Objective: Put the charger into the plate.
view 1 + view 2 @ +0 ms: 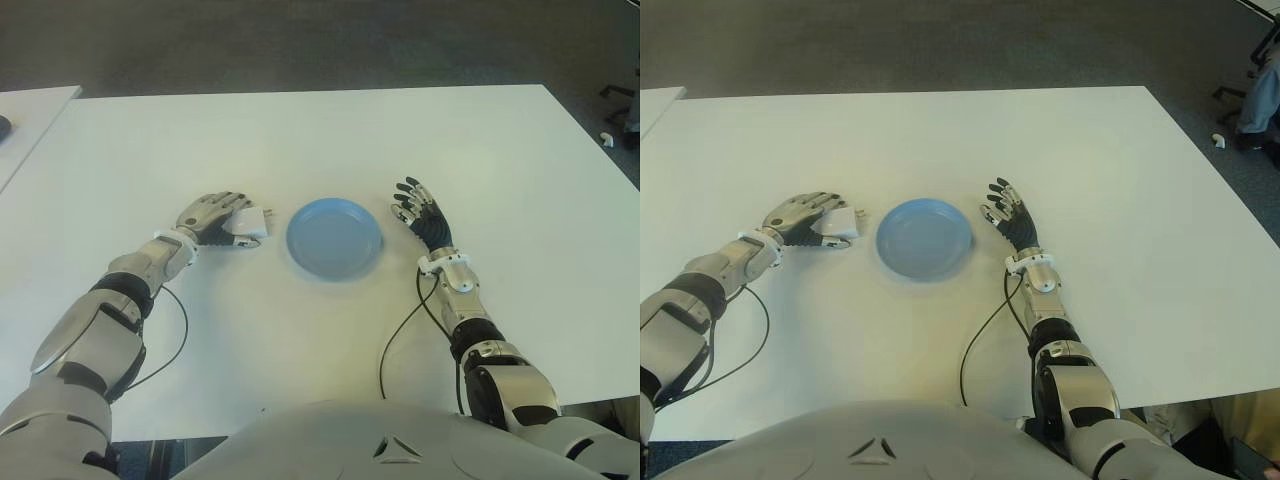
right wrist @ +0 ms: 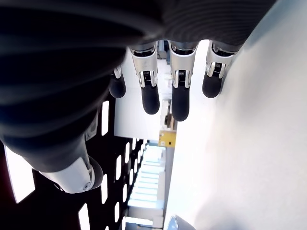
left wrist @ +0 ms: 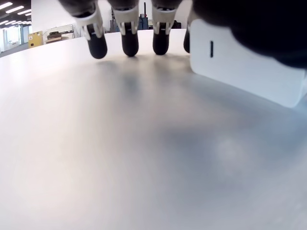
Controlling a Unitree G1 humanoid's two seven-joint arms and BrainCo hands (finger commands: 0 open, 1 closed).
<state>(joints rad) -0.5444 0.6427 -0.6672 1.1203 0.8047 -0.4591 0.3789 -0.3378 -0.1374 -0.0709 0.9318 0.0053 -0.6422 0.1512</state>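
Left hand of mine on white table, fingers nearly open at white charger, palm down, just left of blue plate. Charger sits outside plate, near its rim. Right hand idle just right of plate, fingers loosely spread, holding nothing.

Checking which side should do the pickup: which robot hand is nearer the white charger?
Left. The left robot hand is right at the white charger, left of the blue round plate; the right robot hand is just right of the plate, holding nothing.
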